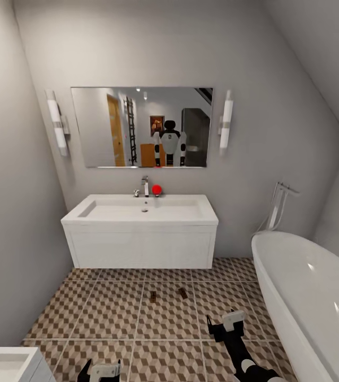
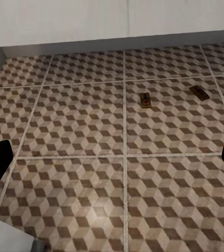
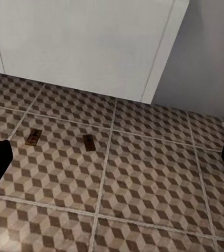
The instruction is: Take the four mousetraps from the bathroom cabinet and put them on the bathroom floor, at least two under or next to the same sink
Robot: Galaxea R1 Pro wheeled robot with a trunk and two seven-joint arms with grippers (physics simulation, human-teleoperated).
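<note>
— Two small brown wooden mousetraps (image 1: 153, 296) (image 1: 183, 293) lie on the cube-patterned tile floor (image 1: 111, 313), near the white wall-hung sink (image 1: 140, 233).
— Both hands (image 1: 101, 370) (image 1: 226, 322) spread, empty; probably fetch two more.

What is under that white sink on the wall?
Under the sink only patterned floor tiles show, running back into shadow. Two mousetraps lie just in front of it, not beneath. The strip nearest the wall is hidden by the unit.
</note>
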